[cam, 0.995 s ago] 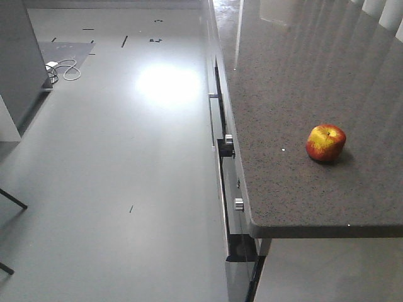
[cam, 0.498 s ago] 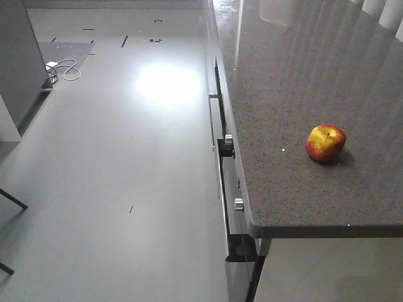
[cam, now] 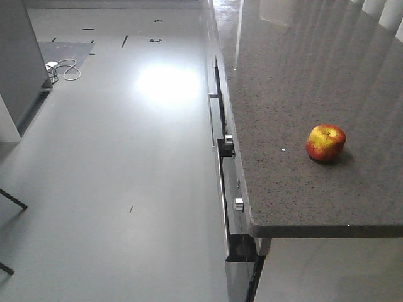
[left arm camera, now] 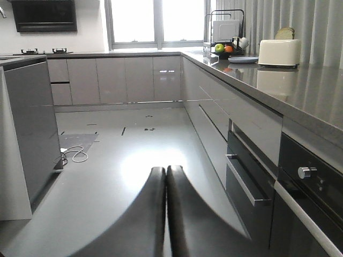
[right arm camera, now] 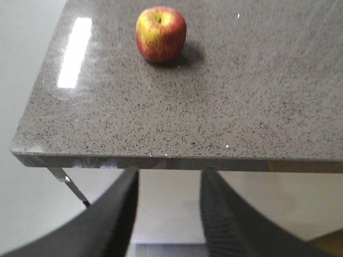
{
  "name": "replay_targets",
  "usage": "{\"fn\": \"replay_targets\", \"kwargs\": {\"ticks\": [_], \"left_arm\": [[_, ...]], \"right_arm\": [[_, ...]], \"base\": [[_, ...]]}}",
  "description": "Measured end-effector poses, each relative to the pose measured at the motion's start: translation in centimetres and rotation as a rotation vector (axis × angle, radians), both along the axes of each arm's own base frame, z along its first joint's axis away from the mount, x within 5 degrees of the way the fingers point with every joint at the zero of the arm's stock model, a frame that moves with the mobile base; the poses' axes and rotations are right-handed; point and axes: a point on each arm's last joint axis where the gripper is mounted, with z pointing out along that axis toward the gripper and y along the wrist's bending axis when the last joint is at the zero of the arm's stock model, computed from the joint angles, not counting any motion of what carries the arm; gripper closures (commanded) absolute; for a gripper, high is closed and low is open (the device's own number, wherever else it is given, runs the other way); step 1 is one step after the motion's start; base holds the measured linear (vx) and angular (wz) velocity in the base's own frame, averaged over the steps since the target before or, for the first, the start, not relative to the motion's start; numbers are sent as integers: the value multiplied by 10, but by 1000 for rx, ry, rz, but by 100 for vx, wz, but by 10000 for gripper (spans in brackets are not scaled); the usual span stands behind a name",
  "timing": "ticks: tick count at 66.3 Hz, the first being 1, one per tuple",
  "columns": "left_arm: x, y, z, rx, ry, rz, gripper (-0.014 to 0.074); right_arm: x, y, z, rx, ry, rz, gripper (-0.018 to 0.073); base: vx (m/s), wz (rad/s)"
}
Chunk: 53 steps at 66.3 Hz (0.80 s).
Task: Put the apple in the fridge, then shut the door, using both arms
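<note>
Exterior front-facing view: small round red apple with yellow patches (cam: 325,143) sits upright on the speckled dark grey stone counter (cam: 296,75), right side of the scene, set back from the near edge and well in from the left edge. Nothing is touching it. Right wrist view has the same apple (right arm camera: 161,34) at the far end of the frame, stem dimple up, with bare counter (right arm camera: 241,107) between it and the near edge. The right gripper (right arm camera: 170,182) is below and in front of that edge, black fingers spread apart, empty, roughly lined up with the apple but well short of it. Left wrist view: left gripper (left arm camera: 166,214) has both black fingers pressed together with nothing between them, pointing down the kitchen aisle over the glossy grey floor (left arm camera: 107,176), well apart from the apple. Below the counter's left edge are drawer fronts with silver knobs (cam: 229,139); a white coiled cable (cam: 63,69) lies on the floor far left. A tall dark grey panel with a white side (left arm camera: 32,134) stands at left; probably the fridge or its door, but I cannot tell which, and no shelves or bins show. Progress read: nothing done. Grasp not started, so pick, carry, place and door close are all left.
</note>
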Motion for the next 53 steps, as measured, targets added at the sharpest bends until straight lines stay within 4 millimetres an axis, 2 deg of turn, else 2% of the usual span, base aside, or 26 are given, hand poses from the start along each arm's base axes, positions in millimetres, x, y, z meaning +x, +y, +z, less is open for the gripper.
{"fn": "replay_targets", "kwargs": {"ticks": [11, 16, 53], "left_arm": [[0, 0, 0, 0, 0, 0, 603], [0, 0, 0, 0, 0, 0, 603], [0, 0, 0, 0, 0, 0, 603]], "right_arm": [[27, 2, -1, -25, 92, 17, -31], [40, 3, -2, -35, 129, 31, -61], [150, 10, -13, -55, 324, 51, -57]], "base": [[0, 0], [0, 0], [0, 0]]}}
